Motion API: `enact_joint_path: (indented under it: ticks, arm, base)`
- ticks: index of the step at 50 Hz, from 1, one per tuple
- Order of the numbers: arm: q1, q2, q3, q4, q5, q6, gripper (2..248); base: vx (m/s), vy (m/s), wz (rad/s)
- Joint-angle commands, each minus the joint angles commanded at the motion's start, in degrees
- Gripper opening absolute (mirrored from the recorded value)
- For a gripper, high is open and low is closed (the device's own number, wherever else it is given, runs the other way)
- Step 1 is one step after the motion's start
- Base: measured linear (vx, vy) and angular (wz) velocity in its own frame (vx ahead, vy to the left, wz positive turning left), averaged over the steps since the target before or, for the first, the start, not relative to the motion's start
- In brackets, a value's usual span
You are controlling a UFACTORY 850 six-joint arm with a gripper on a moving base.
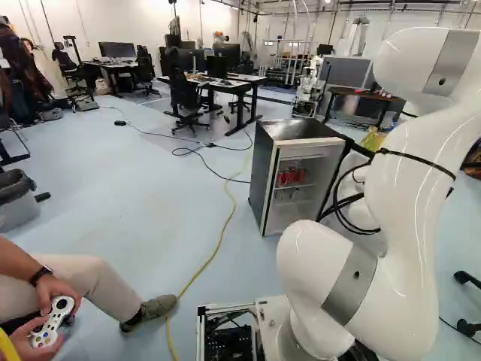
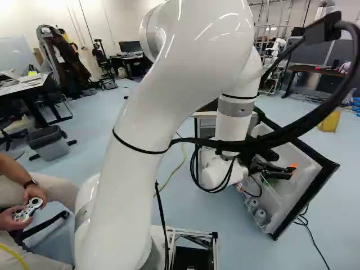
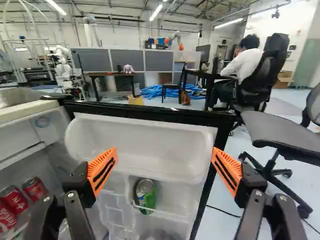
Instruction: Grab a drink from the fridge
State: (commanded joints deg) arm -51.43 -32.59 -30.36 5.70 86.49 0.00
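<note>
- Left base view: noted right of the middle, fridge (image 1: 261, 167) upright on the floor (image 1: 135, 195), with door open.
- On an inner shelf of it: red cans (image 1: 290, 177), grouped close together.
- To the right of the fridge and nearer: arm (image 1: 409, 218), partly in front of the open door.
- On the floor, left of the fridge: yellow cable (image 1: 224, 226), trailing toward the base.
- Right base view: seen just right of the arm's wrist, end effector (image 2: 284, 170), at the inner side of the open door (image 2: 306, 214).
- In the lower rack of the door: two pale round tops (image 2: 260, 214), side by side, too small to identify.
- Wrist view: end effector with fingers wide apart, orange pads (image 3: 102, 170) facing each other, gripping nothing.
- Between and ahead of the fingers: top bin (image 3: 140, 142) of the door; contact with it, cannot tell.
- Below the top bin, in the next door compartment: green can (image 3: 145, 196), upright with silver top showing.
- Beside the door, inside the fridge: red cans in a cluster, well off from the green can.
- Far beyond the fridge: another robot (image 3: 63, 67), white.
</note>
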Motion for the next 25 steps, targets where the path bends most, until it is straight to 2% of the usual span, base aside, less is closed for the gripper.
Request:
enact_joint_path:
  ticks: [25]
  arm:
    - [1.1, 5.0, 7.3, -15.0, 0.0, 0.0, 247]
  base:
    - [0.0, 0.0, 0.0]
